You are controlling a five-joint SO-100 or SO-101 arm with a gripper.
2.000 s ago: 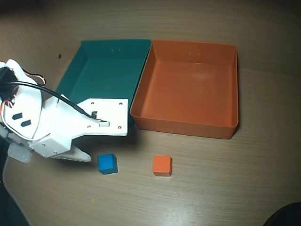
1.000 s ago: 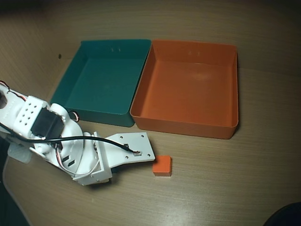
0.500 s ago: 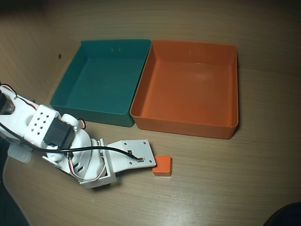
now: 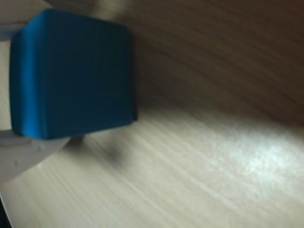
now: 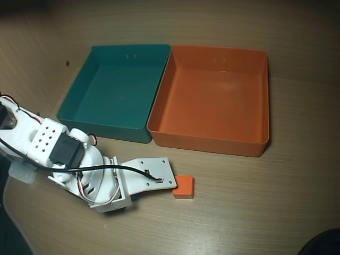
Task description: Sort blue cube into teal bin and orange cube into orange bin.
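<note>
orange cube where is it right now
In the overhead view the orange cube sits on the wooden table in front of the orange bin, just right of the arm's white camera plate.

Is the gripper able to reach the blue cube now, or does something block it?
Yes. In the wrist view the blue cube fills the frame right at the gripper, on bare table, with nothing between; it is gripped.
</note>
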